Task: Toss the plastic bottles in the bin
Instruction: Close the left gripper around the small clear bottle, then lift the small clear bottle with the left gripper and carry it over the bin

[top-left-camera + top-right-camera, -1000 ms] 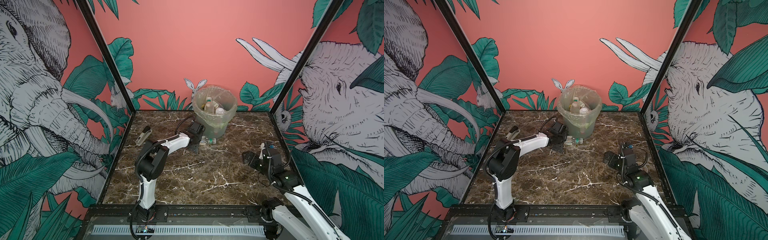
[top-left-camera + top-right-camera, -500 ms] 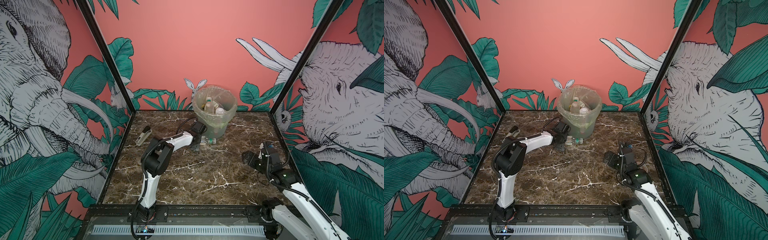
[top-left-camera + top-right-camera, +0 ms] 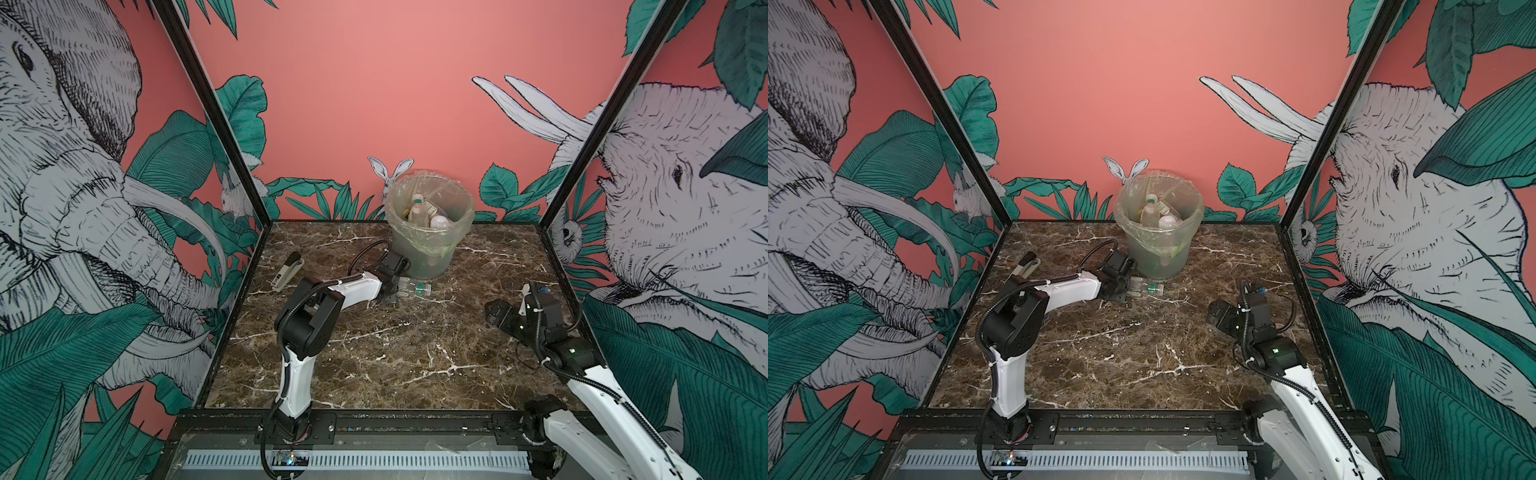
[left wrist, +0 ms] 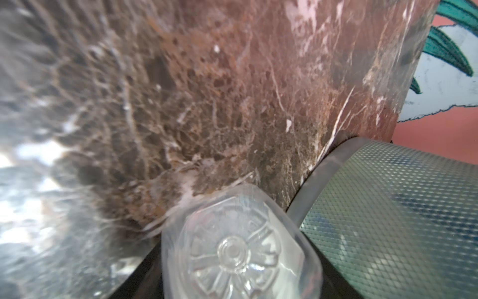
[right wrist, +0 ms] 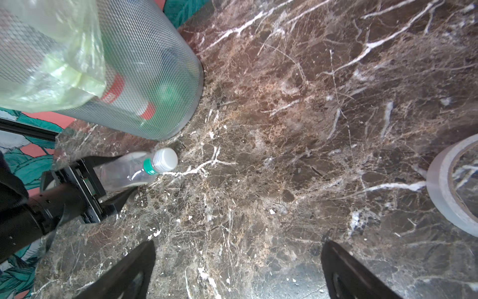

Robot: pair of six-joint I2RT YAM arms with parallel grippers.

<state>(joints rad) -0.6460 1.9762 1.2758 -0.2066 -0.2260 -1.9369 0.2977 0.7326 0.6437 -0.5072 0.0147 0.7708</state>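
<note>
— What had changed left of the bin (image 3: pixel 419 259)?
— The stapler (image 3: pixel 286 271), well to the bin's left, had not moved. The left gripper (image 5: pixel 121 174) had pushed in toward the bin's foot, and its 2 jaws had narrowed around 1 clear bottle (image 5: pixel 137 168) with a green neck band and a white cap.
— Was it gripped?
— I could not tell. The jaws flanked its body closely, but it lay flat on the marble just in front of the bin's base, not lifted.
— And inside the bin?
— Several bottles (image 3: pixel 417 210) already sat there.
— Right of it?
— The right gripper (image 5: pixel 238 244) had stayed put, well apart from the bin, jaws spread wide and holding nothing.
— Meaning?
— A pick was starting on the only bottle I saw outside. The lift and the drop over the rim remained.
</note>
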